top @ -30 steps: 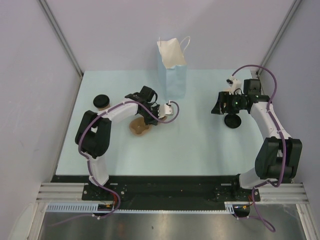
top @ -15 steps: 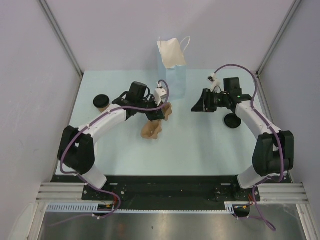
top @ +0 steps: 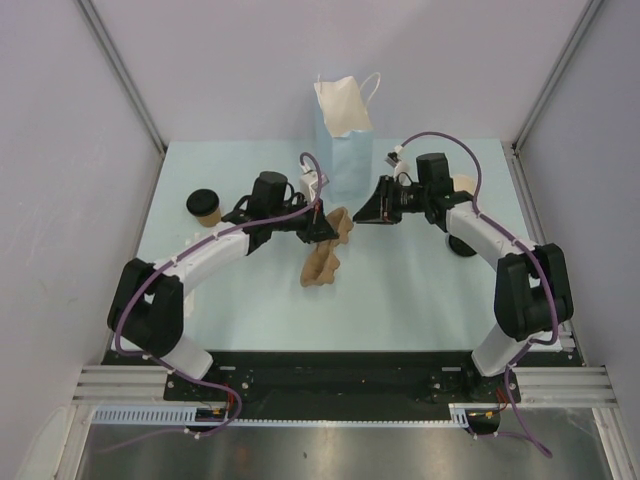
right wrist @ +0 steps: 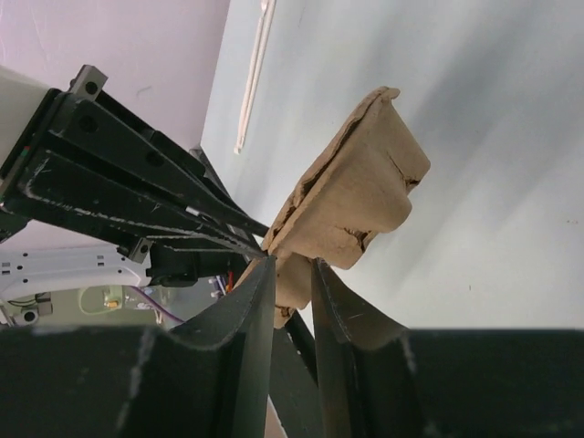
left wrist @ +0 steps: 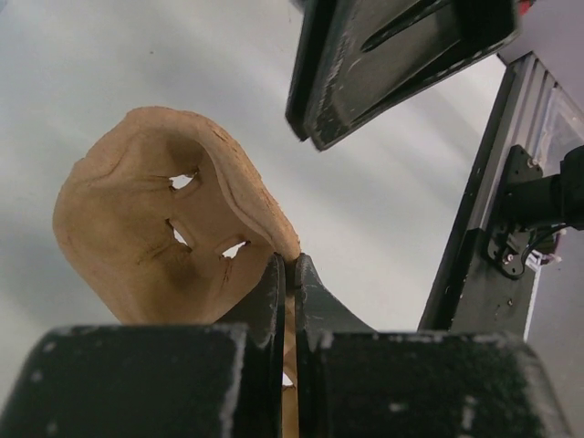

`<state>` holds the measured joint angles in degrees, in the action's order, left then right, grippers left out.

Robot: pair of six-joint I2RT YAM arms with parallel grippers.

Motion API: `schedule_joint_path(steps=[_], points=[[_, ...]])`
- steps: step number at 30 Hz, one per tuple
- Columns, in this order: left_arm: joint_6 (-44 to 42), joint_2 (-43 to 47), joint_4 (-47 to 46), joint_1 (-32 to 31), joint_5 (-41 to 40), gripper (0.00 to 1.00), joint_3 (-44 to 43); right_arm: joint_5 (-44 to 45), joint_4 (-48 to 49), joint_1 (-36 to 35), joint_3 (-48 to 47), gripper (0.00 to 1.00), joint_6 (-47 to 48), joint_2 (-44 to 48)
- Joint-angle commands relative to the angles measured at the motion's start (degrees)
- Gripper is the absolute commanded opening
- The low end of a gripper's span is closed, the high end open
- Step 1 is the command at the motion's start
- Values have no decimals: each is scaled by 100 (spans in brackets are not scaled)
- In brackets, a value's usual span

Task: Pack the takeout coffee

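Brown carrier (left wrist: pixel 146 219) is pinched tight by the left gripper (left wrist: pixel 290 265). The right gripper (right wrist: pixel 292 266) has jaws a little apart at its edge; I cannot tell if they grip. The coffee cup (top: pixel 204 205) stands far left.

left pincer (top: pixel 324 224) holds pulp carrier (top: pixel 322 266) tilted | right pincer (top: pixel 359 217) just beside it | lidded cup (top: pixel 204 205) far left
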<state>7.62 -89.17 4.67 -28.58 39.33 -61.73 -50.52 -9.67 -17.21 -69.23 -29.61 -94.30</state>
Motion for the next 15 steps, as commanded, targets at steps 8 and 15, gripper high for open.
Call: schedule_joint_path(steps=[8,15], points=[[320,321,-449,-78,338,0,-14,-98,536,-125,-82,26,-370,-220],[249,312,-449,-130,312,0,4,-256,668,-142,-90,26,-502,-273]])
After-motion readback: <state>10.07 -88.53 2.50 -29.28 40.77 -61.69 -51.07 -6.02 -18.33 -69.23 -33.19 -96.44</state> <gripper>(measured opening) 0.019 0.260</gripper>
